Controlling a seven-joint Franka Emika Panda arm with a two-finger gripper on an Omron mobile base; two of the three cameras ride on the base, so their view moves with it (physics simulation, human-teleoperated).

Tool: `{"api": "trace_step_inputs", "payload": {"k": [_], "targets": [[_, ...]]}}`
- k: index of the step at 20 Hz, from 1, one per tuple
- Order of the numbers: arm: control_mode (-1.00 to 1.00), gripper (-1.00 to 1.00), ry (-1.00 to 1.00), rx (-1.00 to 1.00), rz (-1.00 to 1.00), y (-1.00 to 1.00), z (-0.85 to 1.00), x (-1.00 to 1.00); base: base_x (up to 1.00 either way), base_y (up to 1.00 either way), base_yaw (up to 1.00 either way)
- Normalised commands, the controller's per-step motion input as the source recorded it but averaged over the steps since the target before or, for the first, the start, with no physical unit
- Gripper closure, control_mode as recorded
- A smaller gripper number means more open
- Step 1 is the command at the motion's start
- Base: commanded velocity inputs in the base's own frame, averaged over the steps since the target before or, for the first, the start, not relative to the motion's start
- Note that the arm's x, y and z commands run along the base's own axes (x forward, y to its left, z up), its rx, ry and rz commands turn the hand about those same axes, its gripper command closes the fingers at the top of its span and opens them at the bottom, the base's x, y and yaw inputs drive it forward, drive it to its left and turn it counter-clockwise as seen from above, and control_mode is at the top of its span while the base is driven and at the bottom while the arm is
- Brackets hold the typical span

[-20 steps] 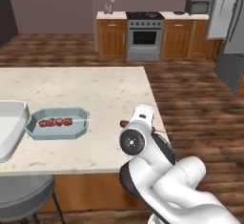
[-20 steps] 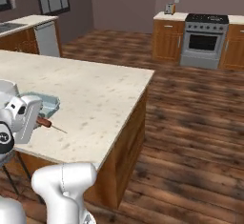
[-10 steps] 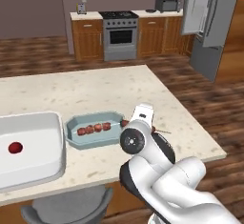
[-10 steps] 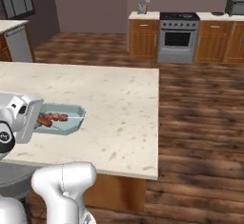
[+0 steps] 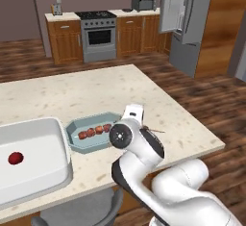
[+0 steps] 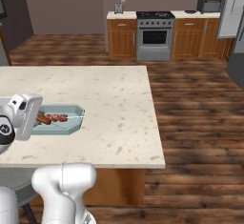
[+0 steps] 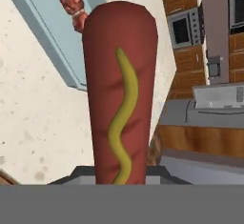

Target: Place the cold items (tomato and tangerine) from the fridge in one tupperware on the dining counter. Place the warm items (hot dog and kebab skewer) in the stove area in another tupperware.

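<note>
Hand view looks straight along a hot dog (image 7: 121, 94), a dark red sausage with a wavy yellow line of mustard down its length; its near end sits at the bottom of the view where the finger tips rise, so the gripper (image 7: 119, 173) is closed on it and holds it out over the dining counter (image 7: 33, 123). Past the hot dog lies a corner of the teal tupperware (image 7: 57, 37), with the kebab skewer (image 7: 71, 1) in it.

From the left base view, the teal tupperware (image 5: 77, 141) sits on the dining counter (image 5: 91, 93) just beyond the arm's wrist, and the kebab skewer (image 5: 96, 130) lies lengthwise inside it, its thin stick end hidden behind the wrist. To its left, close beside it, the large white tupperware (image 5: 48, 169) holds the tomato (image 5: 15, 158), alone on its floor. The right base view shows the teal tupperware (image 6: 71, 120) partly hidden by the wrist, with the kebab skewer (image 6: 55, 118) still visible in it.

Bare beige stone spreads behind and to the right of the containers as far as the counter's edges. Across the wood floor stands the stove area (image 5: 98, 30), with the fridge (image 5: 185, 23) to its right, door open.

No writing or labels can be read.
</note>
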Motion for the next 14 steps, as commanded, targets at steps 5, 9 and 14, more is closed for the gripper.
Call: {"api": "trace_step_inputs", "payload": {"k": [5,9,14], "targets": [[-1.00,1.00,0.66,0.00,0.45,0.38,-0.03,1.00,0.00,0.00,0.00],[-1.00,1.00,0.52,0.00,0.86,0.25,-0.26,0.70,0.00,0.00,0.00],[-1.00,1.00,0.08,-0.06,0.66,0.27,-0.45,0.23,0.00,0.00,0.00]]}}
